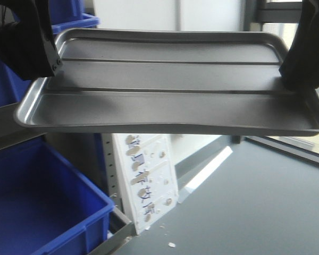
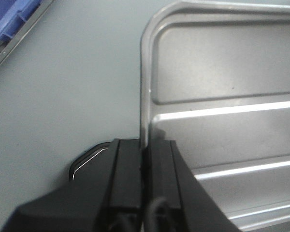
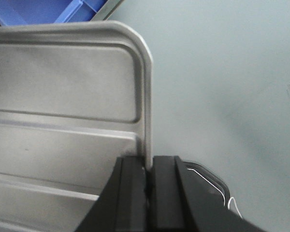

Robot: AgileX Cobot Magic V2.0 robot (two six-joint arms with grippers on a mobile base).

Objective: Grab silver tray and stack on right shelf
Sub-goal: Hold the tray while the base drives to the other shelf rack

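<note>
At the far left an upper blue bin (image 1: 69, 21) and a lower blue bin (image 1: 37, 212), two in all, sit in the shelf (image 1: 0, 130) behind its grey rail, which is probably where the load is bound. Next, the left end effector (image 2: 146, 147) is pinched tight on the left short rim of the silver tray (image 1: 170, 79). That single tray hangs roughly level in the air above the grey floor (image 1: 266, 202), touching nothing but the two end effectors. Its two long ridges run side to side. The right end effector (image 3: 149, 162) is clamped on the opposite short rim. Two grips at opposite ends, I judge, keep so wide and shallow a tray from tipping or twisting.
</note>
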